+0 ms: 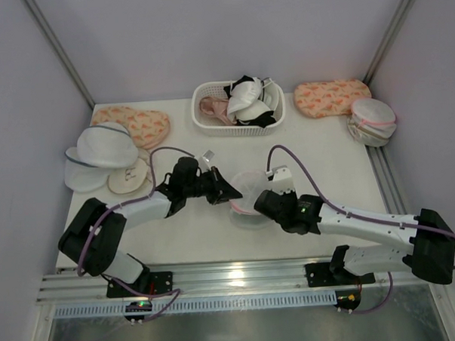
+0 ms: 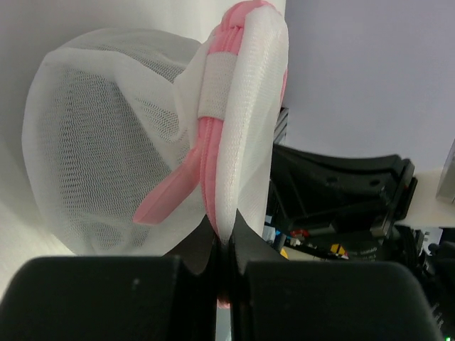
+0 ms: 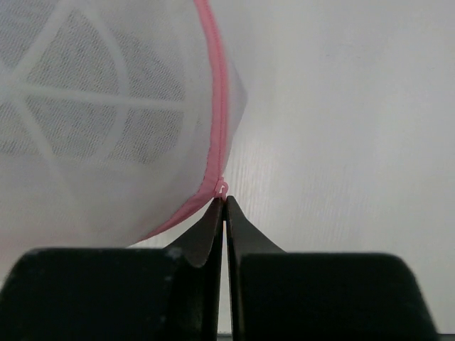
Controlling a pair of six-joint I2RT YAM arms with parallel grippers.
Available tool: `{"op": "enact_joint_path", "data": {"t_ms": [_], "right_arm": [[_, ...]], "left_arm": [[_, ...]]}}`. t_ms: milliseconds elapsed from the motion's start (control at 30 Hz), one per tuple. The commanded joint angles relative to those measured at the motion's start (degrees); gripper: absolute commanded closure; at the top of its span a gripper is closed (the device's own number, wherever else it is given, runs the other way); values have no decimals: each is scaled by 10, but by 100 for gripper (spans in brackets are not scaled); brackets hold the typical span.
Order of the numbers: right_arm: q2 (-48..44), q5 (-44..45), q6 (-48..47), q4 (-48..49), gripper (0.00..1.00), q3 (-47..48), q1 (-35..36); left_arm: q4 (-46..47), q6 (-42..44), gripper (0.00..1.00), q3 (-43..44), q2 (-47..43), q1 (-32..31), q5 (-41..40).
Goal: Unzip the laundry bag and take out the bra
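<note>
The laundry bag (image 1: 247,186), a white mesh dome with a pink zipper rim, hangs just above the table centre between both grippers. My left gripper (image 1: 232,193) is shut on the bag's rim fabric (image 2: 234,142), with its tips at the fold (image 2: 224,238). My right gripper (image 1: 253,203) is shut at the pink zipper pull (image 3: 222,188), with its tips (image 3: 225,201) touching the zipper line. The zipper (image 3: 219,106) looks closed above the pull. The bra inside does not show clearly; only grey shading is seen through the mesh (image 3: 85,121).
A white basket (image 1: 203,120) of bras stands at the back centre. Mesh domes with grey-blue rim (image 1: 102,146) and a beige cup (image 1: 128,177) lie left. Orange patterned pouches (image 1: 138,123) (image 1: 330,96) and another mesh bag (image 1: 373,121) sit at the back.
</note>
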Motion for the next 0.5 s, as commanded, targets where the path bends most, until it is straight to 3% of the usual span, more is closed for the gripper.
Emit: {"op": "enact_joint_path", "data": {"t_ms": [0,267,400,467], "right_arm": [[9,73,-49,19,96,20,-43],[33,93,-183,142,96,53,-156],[52,61,-225,173,96,70,-187],[51,50,-225,171,96,74,-187]], "left_arm": [[-32,50,100,37,15,4,52],[-68,96,100,93,72,4,100],[-55,95,100,117,103,7,105],[-34,83,76,113,102,11,93]]}}
